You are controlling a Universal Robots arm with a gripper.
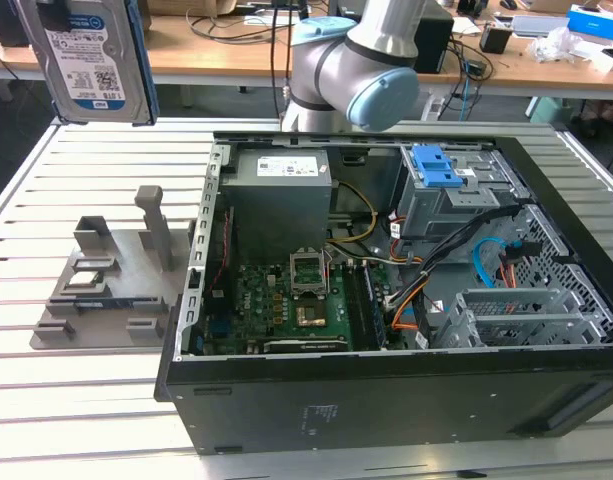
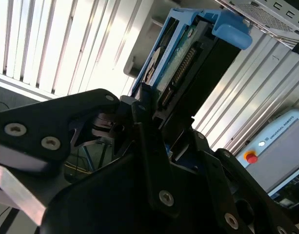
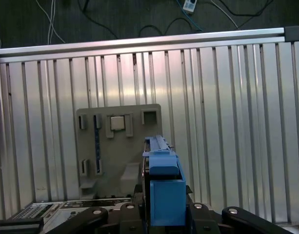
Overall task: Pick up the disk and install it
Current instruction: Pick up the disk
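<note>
The gripper [image 2: 161, 109] is clamped on 1 end of the disk [image 2: 188, 56]. In the exterior view the disk [image 1: 94, 60] hangs upright, high above the slatted table [image 1: 46, 190], near the grey fixture [image 1: 106, 285] and well apart from the open computer case [image 1: 386, 300].

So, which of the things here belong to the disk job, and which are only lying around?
Job:
- the disk, held in the air, clamped in the gripper
- the open computer case

Lying about:
- the grey parts holder on the slatted table
- the cluttered desk behind
</note>
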